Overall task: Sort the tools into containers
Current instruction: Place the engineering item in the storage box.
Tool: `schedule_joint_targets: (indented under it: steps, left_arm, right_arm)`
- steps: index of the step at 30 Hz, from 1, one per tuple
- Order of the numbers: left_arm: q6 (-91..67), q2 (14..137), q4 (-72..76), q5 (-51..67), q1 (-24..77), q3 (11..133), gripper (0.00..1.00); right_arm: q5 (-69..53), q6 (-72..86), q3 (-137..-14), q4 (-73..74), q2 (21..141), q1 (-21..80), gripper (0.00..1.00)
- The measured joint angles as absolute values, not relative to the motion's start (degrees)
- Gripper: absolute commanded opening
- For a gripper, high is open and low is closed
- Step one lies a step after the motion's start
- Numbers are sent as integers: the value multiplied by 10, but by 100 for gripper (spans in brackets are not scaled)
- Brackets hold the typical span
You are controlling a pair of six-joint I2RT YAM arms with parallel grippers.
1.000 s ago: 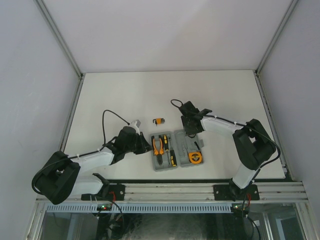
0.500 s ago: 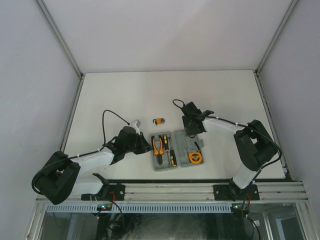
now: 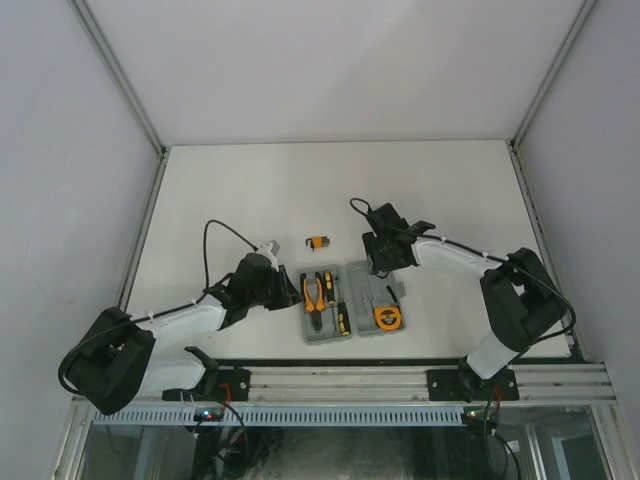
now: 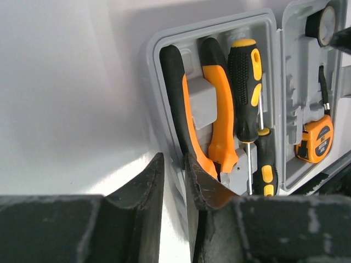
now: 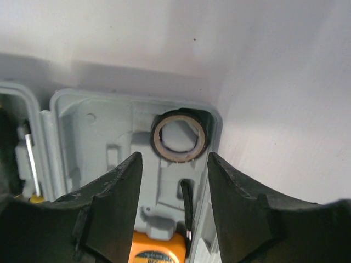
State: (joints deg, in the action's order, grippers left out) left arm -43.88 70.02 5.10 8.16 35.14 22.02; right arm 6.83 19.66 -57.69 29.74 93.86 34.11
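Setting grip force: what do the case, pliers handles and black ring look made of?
Case: moulded grey plastic, matte; rounded recesses, soft sheen. Pliers handles: orange and black, smooth, faintly glossy; probably plastic or rubber sleeves. Black ring: dark outside, tan inner band; perhaps a tape roll, unclear.

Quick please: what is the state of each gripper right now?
Left gripper: fingers nearly together astride the case rim; a grip cannot be told.
Right gripper: open, empty, above the ring.
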Motion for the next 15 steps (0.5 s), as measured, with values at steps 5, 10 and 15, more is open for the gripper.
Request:
schedule_joint_targets:
  steps: [5, 10, 15]
  left_arm:
    - [-429, 689, 9, 67, 351, 233, 34]
    - [-422, 674, -29, 53, 351, 255, 36]
    - [-409, 656, -69, 30, 351, 294, 38]
  right_arm:
    - [60, 189, -577, 299, 870, 343, 54]
    - [60, 188, -577, 296, 804, 349, 54]
    - [68, 190, -544, 283, 741, 363, 55]
